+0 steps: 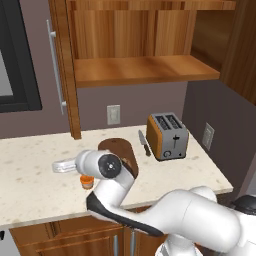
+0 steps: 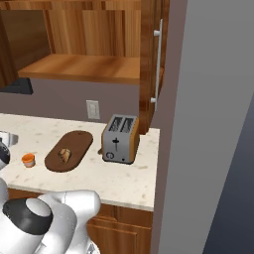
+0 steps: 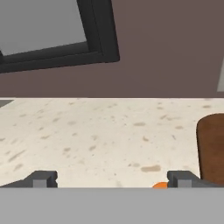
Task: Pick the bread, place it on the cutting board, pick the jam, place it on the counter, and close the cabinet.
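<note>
One small orange jam jar (image 2: 28,159) stands on the worktop (image 2: 114,181) just beside the cutting board (image 2: 79,141), likely rigid and slick, best gripped round its sides; claw (image 3: 111,179) spread wide, empty

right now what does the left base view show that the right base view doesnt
Left base view alone: a knife lying on the counter between the cutting board and the toaster, and a second wall outlet on the side wall.
Right base view alone: the bread resting on the cutting board.
Both: the open cabinet, the toaster, the board, and the orange jam standing on the counter.
</note>
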